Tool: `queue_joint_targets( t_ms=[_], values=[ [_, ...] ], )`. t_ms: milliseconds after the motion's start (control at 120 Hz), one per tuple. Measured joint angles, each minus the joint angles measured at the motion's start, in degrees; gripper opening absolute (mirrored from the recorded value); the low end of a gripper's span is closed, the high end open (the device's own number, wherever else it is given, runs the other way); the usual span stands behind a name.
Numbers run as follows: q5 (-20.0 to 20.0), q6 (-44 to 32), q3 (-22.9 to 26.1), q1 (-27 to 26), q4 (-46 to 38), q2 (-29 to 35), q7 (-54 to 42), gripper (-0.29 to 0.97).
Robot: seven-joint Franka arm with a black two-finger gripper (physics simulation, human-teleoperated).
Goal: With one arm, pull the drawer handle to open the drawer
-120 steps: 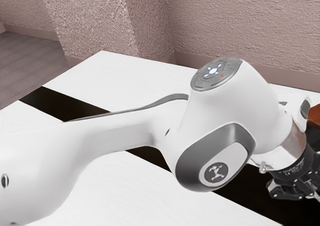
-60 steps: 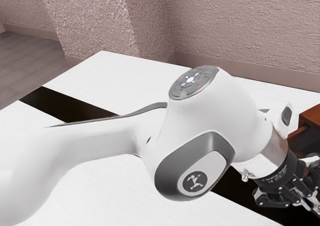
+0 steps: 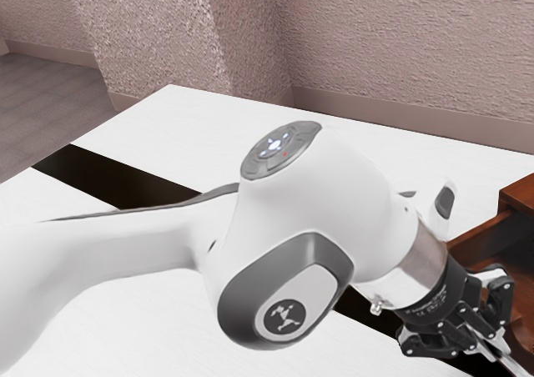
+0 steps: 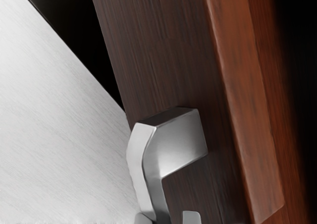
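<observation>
White table (image 3: pixel 183 135), black band (image 3: pixel 100 173)
The band crosses it slantwise (grain faint); a brown drawer (image 3: pixel 492 239) stands at the exterior view's right.

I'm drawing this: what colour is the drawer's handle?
Silvery grey; the handle shows best in the wrist view.

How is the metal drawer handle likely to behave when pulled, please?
The handle looks like a solid bent metal bar, so it is probably stiff. Its smooth sheen suggests it may be slippery. It sits fixed to the wooden drawer front, so pulling likely moves both together.
</observation>
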State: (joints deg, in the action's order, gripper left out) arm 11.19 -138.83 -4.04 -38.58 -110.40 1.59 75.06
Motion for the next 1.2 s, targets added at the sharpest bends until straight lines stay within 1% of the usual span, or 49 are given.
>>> queue_joint_targets(
  t_ms=[425, 883, 1133, 1150, 1200],
  values=[
    [1.2, -1.7, 0.3, -0.9, -5.4, 4.3, 0.0, -0.11],
    [1.5, -3.2, -0.5, -1.6, -11.9, 10.2, 0.0, -0.11],
    [1.8, -3.9, -0.5, -1.5, -12.7, 10.8, 0.0, -0.11],
    [1.8, -4.0, -0.5, -1.5, -12.7, 10.8, 0.0, -0.10],
    [1.9, -4.1, -0.5, -1.4, -12.9, 11.1, 0.0, -0.02]
  ],
)
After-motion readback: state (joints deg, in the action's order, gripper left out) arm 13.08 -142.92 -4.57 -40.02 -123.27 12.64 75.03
